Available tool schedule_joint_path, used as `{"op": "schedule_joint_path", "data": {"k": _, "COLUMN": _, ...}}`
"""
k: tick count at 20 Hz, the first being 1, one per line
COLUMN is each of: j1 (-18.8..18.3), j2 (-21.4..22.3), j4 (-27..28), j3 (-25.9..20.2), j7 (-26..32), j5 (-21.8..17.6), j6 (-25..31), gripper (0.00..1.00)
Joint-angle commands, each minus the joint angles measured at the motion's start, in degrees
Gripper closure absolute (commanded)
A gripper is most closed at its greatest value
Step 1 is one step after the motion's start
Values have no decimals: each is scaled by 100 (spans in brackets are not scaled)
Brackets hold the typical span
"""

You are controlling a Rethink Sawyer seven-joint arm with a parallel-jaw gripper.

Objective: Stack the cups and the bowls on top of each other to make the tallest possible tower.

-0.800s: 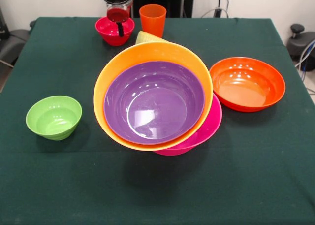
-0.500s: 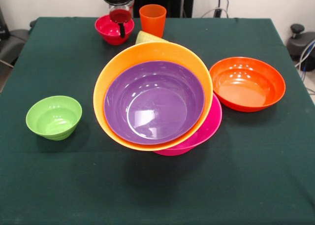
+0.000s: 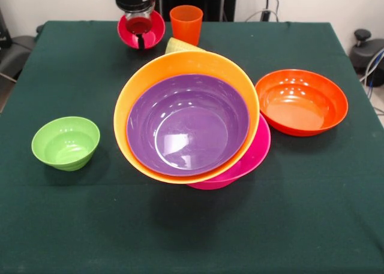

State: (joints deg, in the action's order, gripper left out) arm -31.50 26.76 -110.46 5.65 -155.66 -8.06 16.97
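Gripping the small glossy red plastic bowl (image 3: 141,30) by its rim, the gripper (image 3: 141,39) holds it tilted; the tall leaning tower (image 3: 189,127) stands just beyond the fingers, toward the camera.

Descends from the top edge at the far side, only the black wrist housing and end effector (image 3: 141,39) visible. One dark finger (image 3: 141,41) points straight down below the housing. Jaws closed on the red bowl's rim.
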Motion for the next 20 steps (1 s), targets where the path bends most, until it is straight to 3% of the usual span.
{"op": "schedule_joint_path", "data": {"k": 1, "j1": -199, "j2": -579, "j4": 665, "j3": -784, "j7": 636, "j5": -496, "j6": -526, "gripper": 0}}
{"op": "schedule_joint_path", "data": {"k": 20, "j1": -393, "j2": 229, "j4": 316, "j3": -1006, "j7": 529, "j5": -583, "j6": 254, "gripper": 0}}
